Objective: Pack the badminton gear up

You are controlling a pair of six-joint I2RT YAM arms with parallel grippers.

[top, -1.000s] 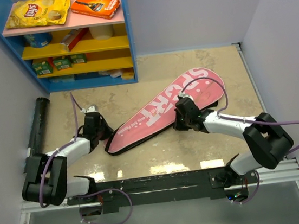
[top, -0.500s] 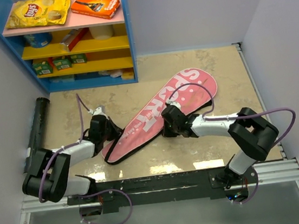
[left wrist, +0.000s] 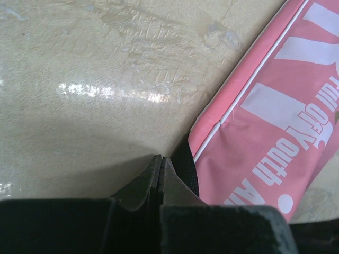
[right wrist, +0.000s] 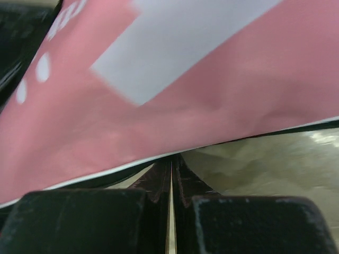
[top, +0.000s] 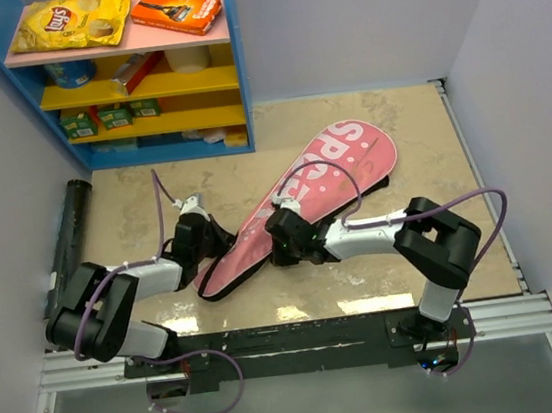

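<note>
The pink bag lay slantwise across the table, its narrow end near the left arm and its broad, lettered end pointing towards the far right corner. The long black tube lay well apart from it, along the left wall. No rackets or shuttlecocks showed in any view.

The left gripper was down at the bag's narrow end with its fingers pressed together. The wrist view showed the black edging of the bag just beside them, not plainly between them. The right gripper was likewise fully closed, low on the table at the bag's near edge about midway along. Its fingertips met right at the white piping, and whether any sliver of the edge was caught there could not be told.

The bag looked light and soft, made of thin coated cloth that creased and sagged (the wrinkles near the narrow end suggested as much). It would probably bend and trail if lifted from one point alone. Its smooth face was likely slippery against flat fingers, so the firmer black edging and piped seam seemed the better places to pinch. A hold near each end would keep it from folding. The tube appeared stiff and round, and might roll, so it was best gripped across its middle.
</note>
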